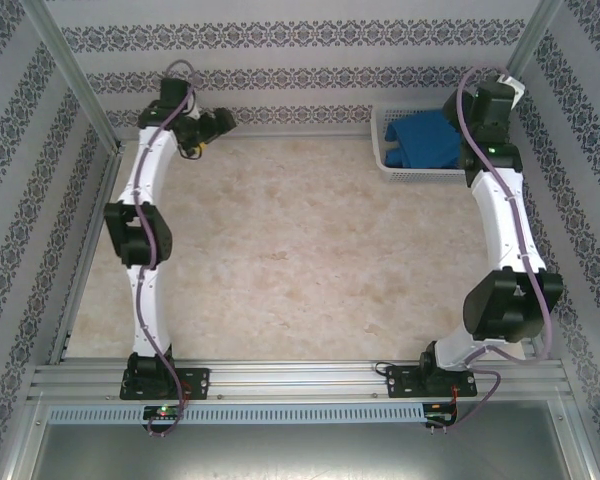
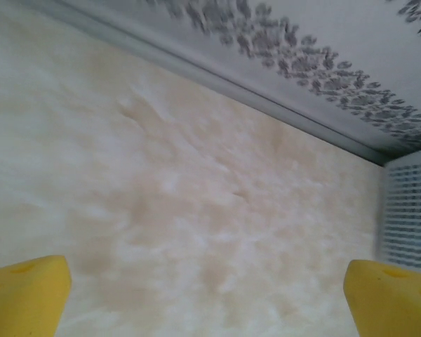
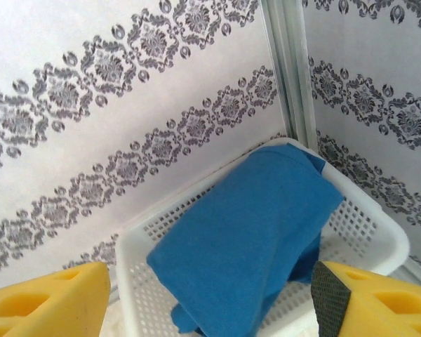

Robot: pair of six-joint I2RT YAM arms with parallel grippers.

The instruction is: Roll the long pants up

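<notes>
The long pants (image 3: 245, 239) are a royal-blue bundle of soft fabric lying in the white mesh basket (image 3: 379, 239) at the table's back right corner; from above, the pants (image 1: 425, 140) cover most of the basket (image 1: 385, 150). My right gripper (image 3: 210, 302) hovers high above the basket. Its yellow fingers are spread apart, with nothing held between them. My left gripper (image 2: 207, 295) is open over bare table at the back left (image 1: 215, 125), with its yellow fingertips (image 2: 24, 295) wide apart and empty.
The beige marbled table (image 1: 280, 260) lies between the two arms. Patterned walls with metal posts close in the back and both sides. The basket's mesh wall (image 2: 410, 217) shows at the right edge of the left wrist view.
</notes>
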